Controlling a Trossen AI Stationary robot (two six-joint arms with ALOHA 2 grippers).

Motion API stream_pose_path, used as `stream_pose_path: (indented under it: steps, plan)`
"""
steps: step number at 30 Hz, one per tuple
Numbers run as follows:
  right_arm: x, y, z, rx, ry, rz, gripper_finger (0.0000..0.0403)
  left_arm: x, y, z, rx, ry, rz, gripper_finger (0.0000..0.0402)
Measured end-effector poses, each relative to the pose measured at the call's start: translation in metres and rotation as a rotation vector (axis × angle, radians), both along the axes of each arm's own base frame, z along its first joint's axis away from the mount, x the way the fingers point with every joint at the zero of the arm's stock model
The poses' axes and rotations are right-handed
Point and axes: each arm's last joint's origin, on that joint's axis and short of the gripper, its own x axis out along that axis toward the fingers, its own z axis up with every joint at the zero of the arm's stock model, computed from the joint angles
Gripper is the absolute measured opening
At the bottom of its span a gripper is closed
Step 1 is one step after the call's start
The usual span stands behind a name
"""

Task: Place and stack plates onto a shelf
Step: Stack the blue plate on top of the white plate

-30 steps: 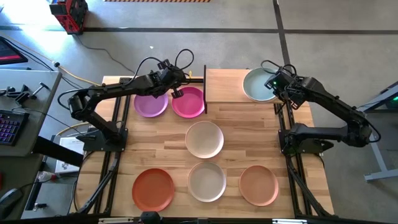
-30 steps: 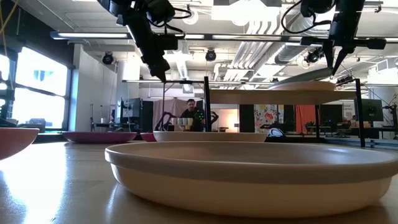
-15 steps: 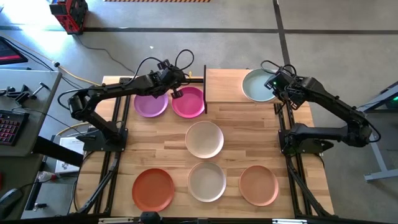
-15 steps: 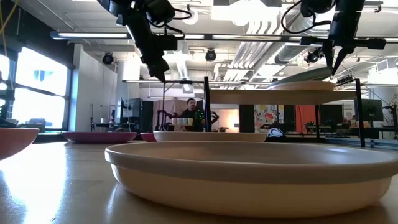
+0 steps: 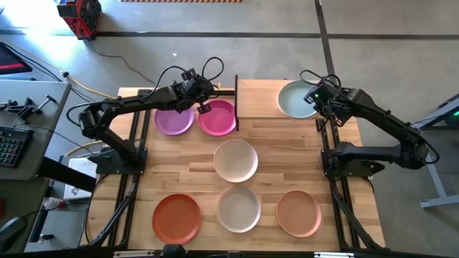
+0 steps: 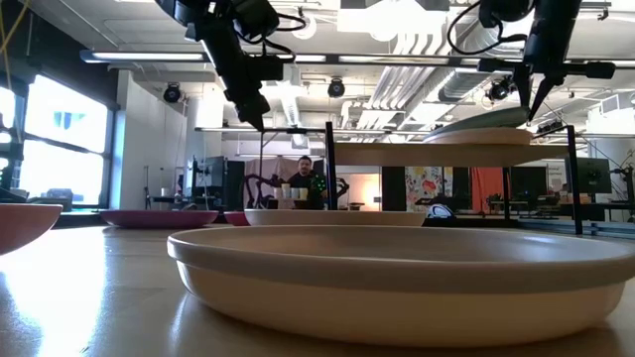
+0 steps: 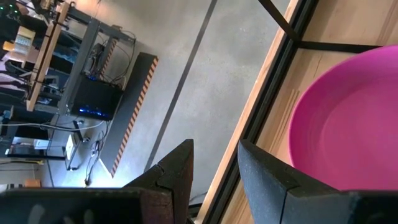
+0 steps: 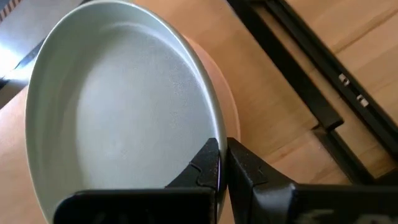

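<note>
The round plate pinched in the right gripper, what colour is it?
Pale mint plate; clearest in the right wrist view.

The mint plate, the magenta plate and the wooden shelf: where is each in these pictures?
mint plate [image 8: 118, 118], right wrist view, its inner floor.
magenta plate [image 5: 217, 117], high view, its centre.
shelf [image 5: 257, 97], high view, bare board left of the mint plate.

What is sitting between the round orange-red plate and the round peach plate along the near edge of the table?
An off-white round plate lies between the orange-red plate and the peach plate, apart from both; the high view shows it.
</note>
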Motion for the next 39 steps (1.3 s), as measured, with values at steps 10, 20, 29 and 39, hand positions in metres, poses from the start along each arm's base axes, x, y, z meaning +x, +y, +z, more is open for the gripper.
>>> stream_pose_path:
  steps: [10, 20, 29, 39]
  plan:
    - [-0.005, -0.006, -0.001, -0.007, 0.021, -0.052, 0.0001, 0.000, 0.000, 0.000, 0.000, 0.000, 0.000, 0.0117]
    - [-0.008, -0.009, -0.001, 0.002, 0.012, -0.073, 0.0001, 0.000, 0.000, 0.000, 0.000, 0.000, 0.000, 0.0117]
    - [-0.004, -0.012, 0.001, -0.031, -0.037, -0.070, 0.0001, 0.000, 0.000, 0.000, 0.000, 0.000, 0.000, 0.0117]
    - [0.004, -0.020, -0.005, 0.001, -0.012, -0.031, 0.0001, 0.000, 0.000, 0.000, 0.000, 0.000, 0.000, 0.0117]
